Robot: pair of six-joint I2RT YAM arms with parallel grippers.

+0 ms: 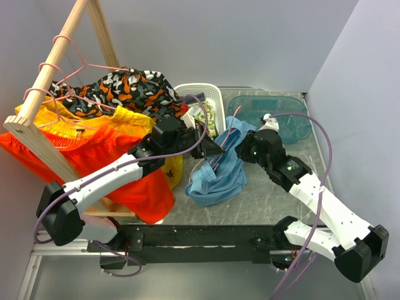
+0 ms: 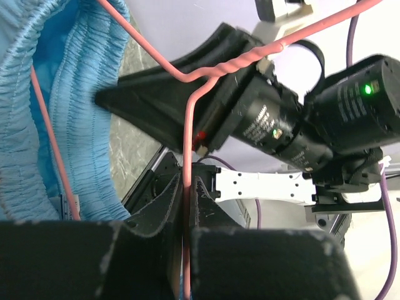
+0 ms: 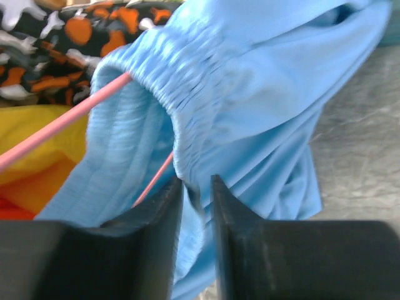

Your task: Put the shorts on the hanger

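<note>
Four garments: sky-blue shorts (image 1: pixel 219 178), patterned shorts (image 1: pixel 131 87), yellow shorts (image 1: pixel 69 128), an orange piece (image 1: pixel 119 165) (kind unclear); four pink hangers (image 2: pixel 187 125); one wooden rack (image 1: pixel 55 56); one white basket (image 1: pixel 199 85); one teal tub (image 1: pixel 281 125); two tools: left tool (image 2: pixel 185 187), right tool (image 3: pixel 197 187).

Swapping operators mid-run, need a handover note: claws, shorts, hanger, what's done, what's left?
Left claw: shut on the hanger wire, holding it above the table.
Right claw: closing on the shorts at the elastic waistband.
Done: one hanger arm is inside the waist opening; the lower part of the shorts is bunched on the table.
Left: work the shorts fully onto the hanger so they hang from it.
</note>
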